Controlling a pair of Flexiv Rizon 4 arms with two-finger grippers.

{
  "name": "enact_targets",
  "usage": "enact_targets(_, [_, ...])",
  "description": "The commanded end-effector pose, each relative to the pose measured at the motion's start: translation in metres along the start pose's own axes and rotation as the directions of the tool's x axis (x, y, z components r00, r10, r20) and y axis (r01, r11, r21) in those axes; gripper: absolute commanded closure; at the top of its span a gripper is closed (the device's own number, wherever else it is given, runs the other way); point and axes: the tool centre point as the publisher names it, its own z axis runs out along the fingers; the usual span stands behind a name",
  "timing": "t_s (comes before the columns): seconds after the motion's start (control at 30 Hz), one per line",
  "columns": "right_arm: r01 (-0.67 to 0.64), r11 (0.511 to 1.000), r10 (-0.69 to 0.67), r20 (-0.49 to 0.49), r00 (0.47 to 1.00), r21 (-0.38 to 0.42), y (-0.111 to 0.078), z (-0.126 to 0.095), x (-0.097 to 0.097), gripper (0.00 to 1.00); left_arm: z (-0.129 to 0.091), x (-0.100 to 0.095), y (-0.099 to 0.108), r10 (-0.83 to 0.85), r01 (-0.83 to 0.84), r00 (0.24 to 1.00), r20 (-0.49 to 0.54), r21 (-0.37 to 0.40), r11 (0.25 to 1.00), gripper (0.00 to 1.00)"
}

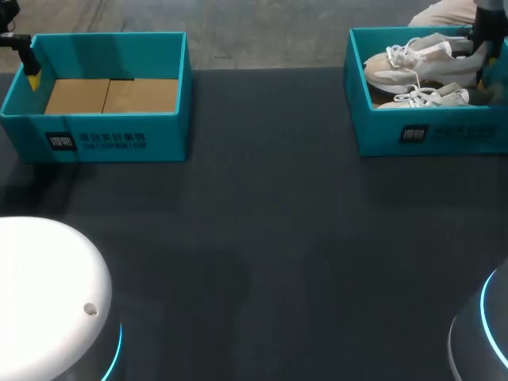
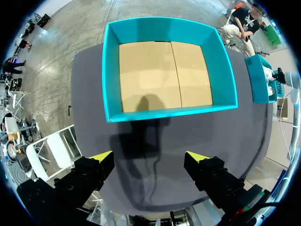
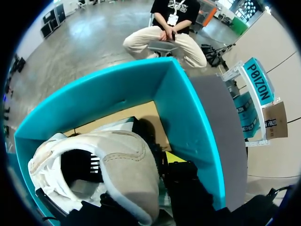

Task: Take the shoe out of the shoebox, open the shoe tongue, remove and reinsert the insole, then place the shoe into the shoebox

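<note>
my left gripper (image 2: 149, 157) hangs open just short of left shoebox (image 2: 113, 70); my right gripper (image 1: 479, 44) sits in right shoebox (image 3: 188, 117) at shoe (image 3: 117, 160), grasp unclear.

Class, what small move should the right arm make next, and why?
Probably lower the shoe the last bit, then open to let it go: the right gripper sits at the heel of the shoe, which is inside the box, its wall close beside.

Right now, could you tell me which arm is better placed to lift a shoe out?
Right. The right gripper sits inside the full box beside a shoe, while the left gripper hangs open over the table by the empty box.
</note>
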Motion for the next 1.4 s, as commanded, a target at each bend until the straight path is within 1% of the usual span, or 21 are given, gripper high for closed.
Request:
enact_targets(0.03, [-0.001, 1.0, 0.001, -0.007, 1.0, -0.013, -0.007, -0.002, -0.005, 1.0, 0.0, 0.0, 0.001, -0.001, 0.001, 1.0, 0.003, -0.001, 1.0, 0.0])
enact_targets(0.3, [-0.044, 0.999, 0.044, 0.006, 0.999, -0.015, -0.008, 0.001, -0.014, 1.0, 0.0, 0.0, 0.001, -0.001, 0.001, 1.0, 0.003, -0.001, 1.0, 0.0])
enact_targets(0.7, [-0.101, 0.995, 0.101, 0.047, 0.994, 0.003, -0.001, 0.014, -0.01, 1.0, 0.0, 0.0, 0.001, -0.001, 0.001, 1.0, 0.003, -0.001, 1.0, 0.0])
enact_targets(1.13, [-0.118, 0.993, 0.117, 0.066, 0.991, 0.012, 0.002, 0.022, -0.007, 1.0, 0.0, 0.0, 0.001, -0.001, 0.001, 1.0, 0.003, -0.001, 1.0, 0.0])
enact_targets(1.4, [-0.126, 0.991, 0.123, 0.078, 0.989, 0.036, 0.003, 0.033, -0.007, 1.0, 0.0, 0.0, 0.001, -0.001, 0.001, 1.0, 0.003, -0.001, 1.0, 0.0])
